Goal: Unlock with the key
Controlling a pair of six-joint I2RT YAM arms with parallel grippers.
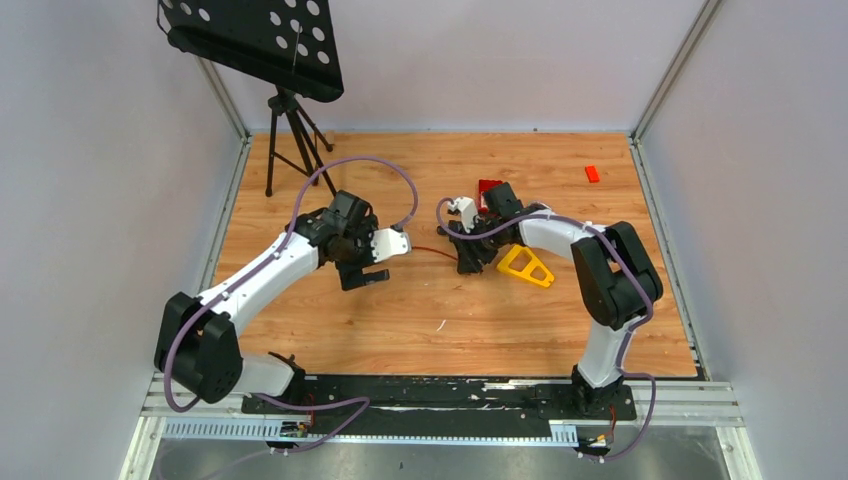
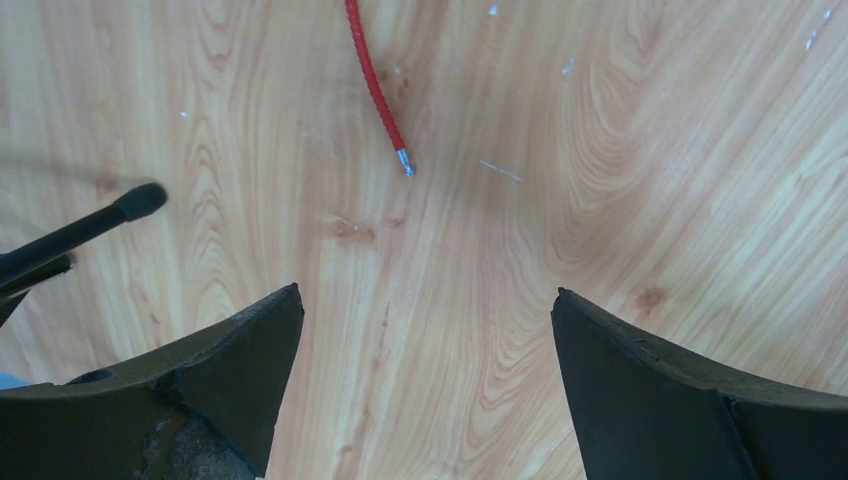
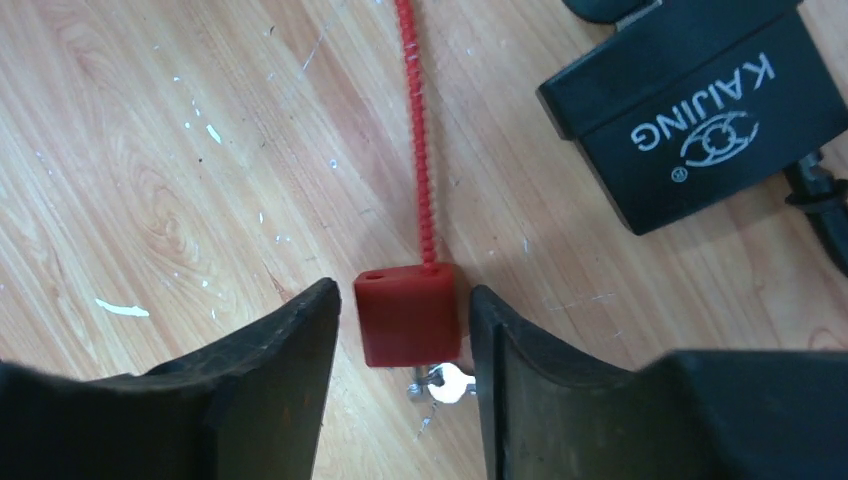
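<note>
Looks nearly finished. Straddles the smooth red plastic lock on the grained wooden table with the right gripper, fingers slightly apart, not quite pinching. Shows a small silver key at its near face, an empty socket on top. Leaves the ribbed red cable, metal-tipped, lying free ahead of the left gripper, spread wide on nothing

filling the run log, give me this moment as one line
left gripper open, empty | right gripper open astride red lock | key at lock | cable end free
</note>
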